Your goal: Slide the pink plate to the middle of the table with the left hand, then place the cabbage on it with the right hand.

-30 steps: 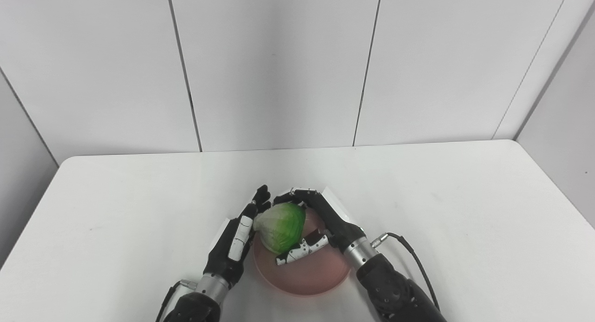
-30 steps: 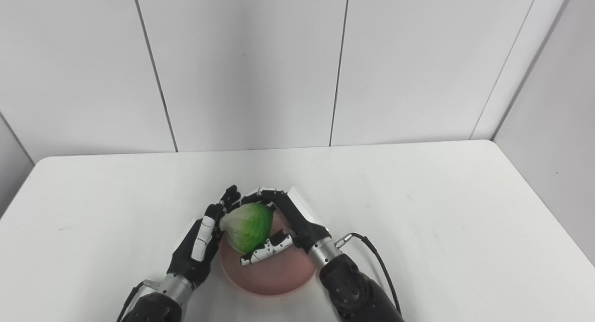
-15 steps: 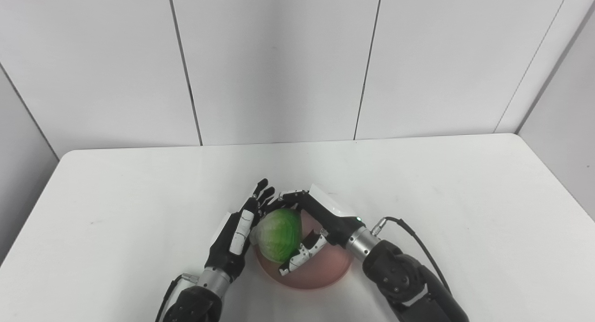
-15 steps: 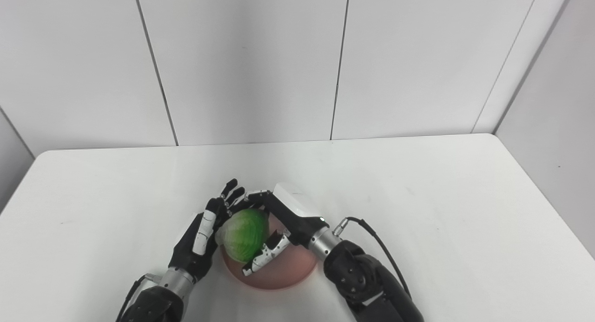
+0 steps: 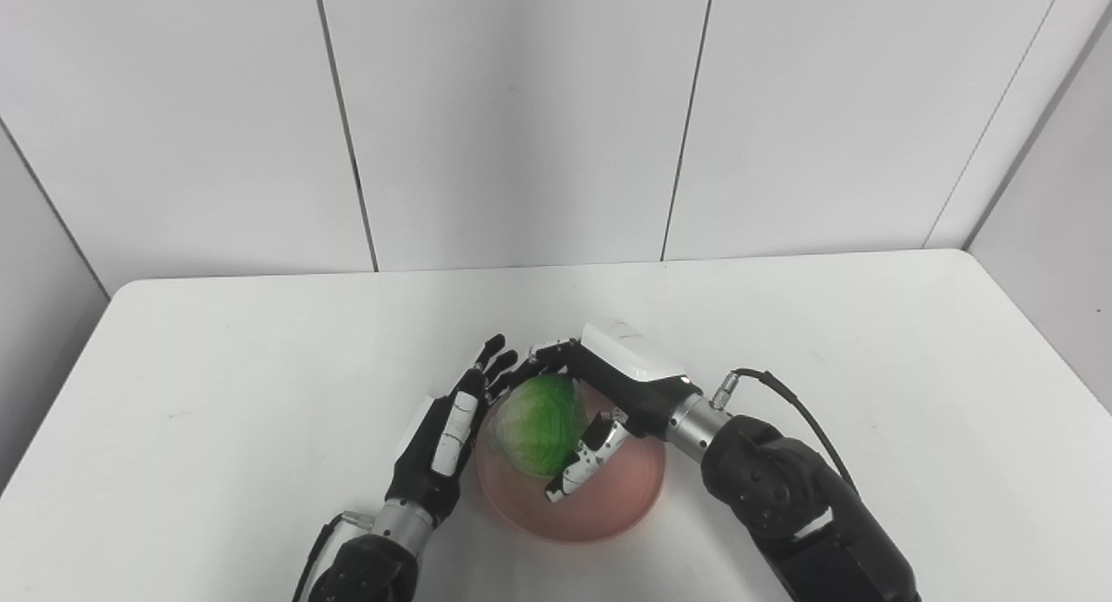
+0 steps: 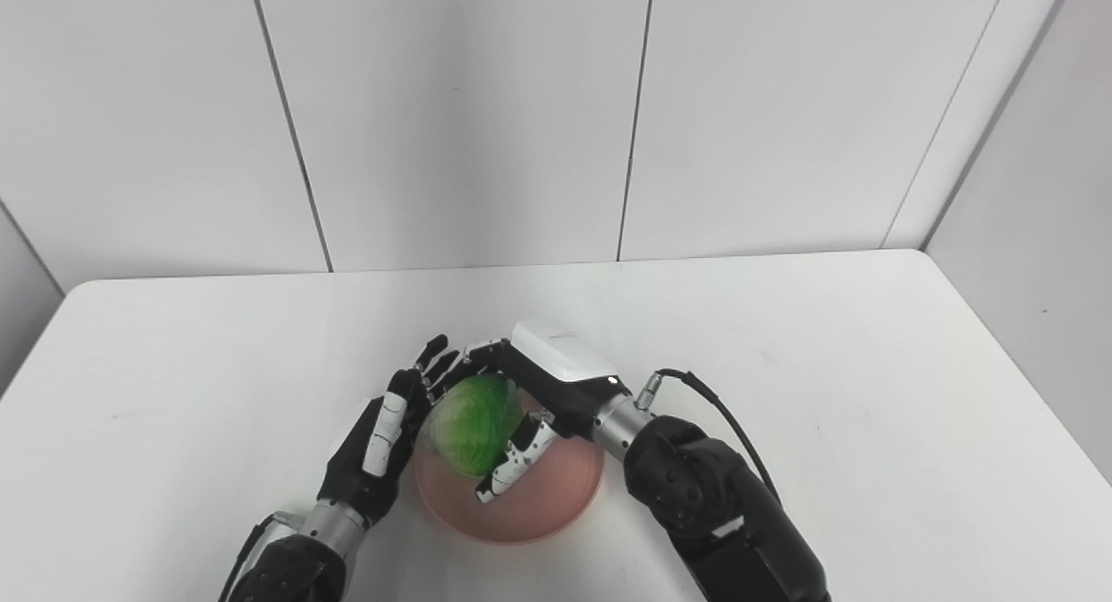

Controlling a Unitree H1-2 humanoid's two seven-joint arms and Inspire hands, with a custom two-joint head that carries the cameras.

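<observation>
Holding cabbage (image 5: 540,423) over pink plate (image 5: 625,498), right hand (image 5: 608,393)

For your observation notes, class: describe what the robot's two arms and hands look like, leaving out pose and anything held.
Both arms are bulky black shells ending in silver metal wrist cuffs. The left hand is black with white finger panels. The right hand is black with a white back plate and speckled white thumb. A thin black cable loops from the right wrist.

Two head cameras, set side by side, look steeply down and forward over the white bench (image 5: 217,411) toward the panelled wall (image 5: 521,124) — both arms enter from the bottom edge. The views share nearly the whole scene; the plate (image 6: 556,498) sits close in, low centre, slightly further left in the right eye view.
</observation>
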